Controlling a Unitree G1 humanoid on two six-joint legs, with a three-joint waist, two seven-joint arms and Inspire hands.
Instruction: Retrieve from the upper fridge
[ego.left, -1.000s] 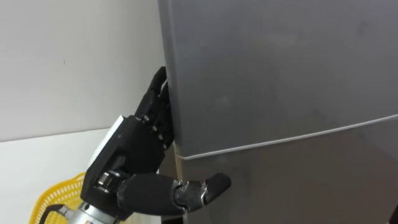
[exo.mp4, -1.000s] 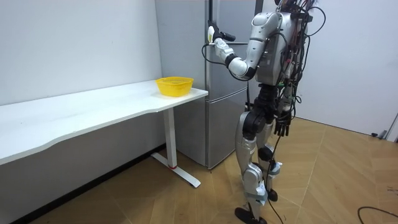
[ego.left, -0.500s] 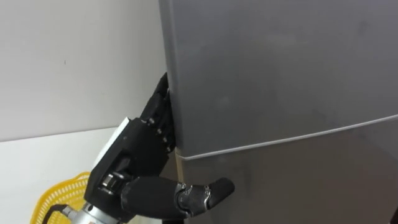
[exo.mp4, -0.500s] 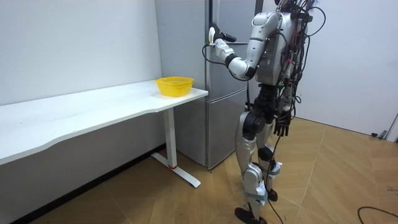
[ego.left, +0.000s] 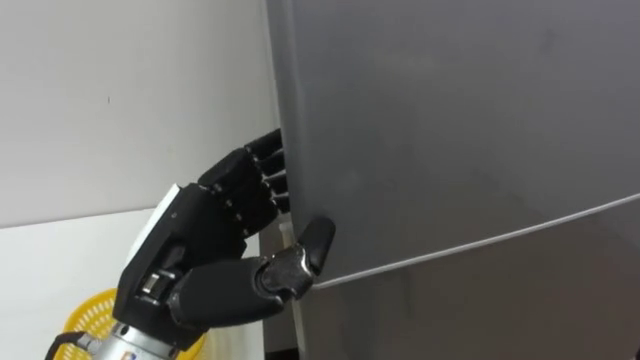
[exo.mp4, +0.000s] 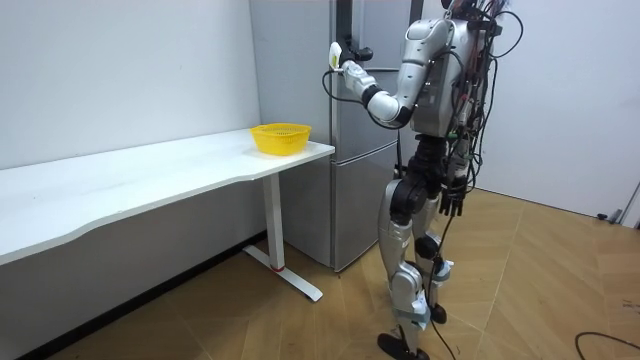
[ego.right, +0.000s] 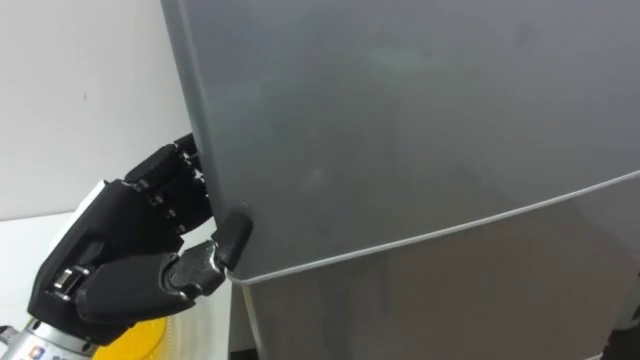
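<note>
A grey fridge stands before me, its upper door (ego.left: 450, 120) above a thin seam and the lower door (ego.left: 480, 310) below it. My left hand (ego.left: 190, 260) grips the upper door's left edge just above the seam. Its fingers curl round behind the edge, and the thumb (ego.left: 312, 243) presses on the door's front. The room view has this hand (exo.mp4: 345, 68) raised at the fridge's edge, beside a dark gap (exo.mp4: 344, 25). My right hand (exo.mp4: 455, 205) hangs by my hip. Nothing from inside the fridge is visible.
A yellow mesh basket (ego.left: 85, 315) sits on the white table (exo.mp4: 150, 170) just left of the fridge, at the table's end (exo.mp4: 318, 149). A white wall is behind the table. I stand on a wooden floor (exo.mp4: 540, 290), close to the fridge front.
My left hand has closed on the door edge. The thumb has left the lower door below the seam and now lies on the upper door. The dark gap at the edge looks wider.
</note>
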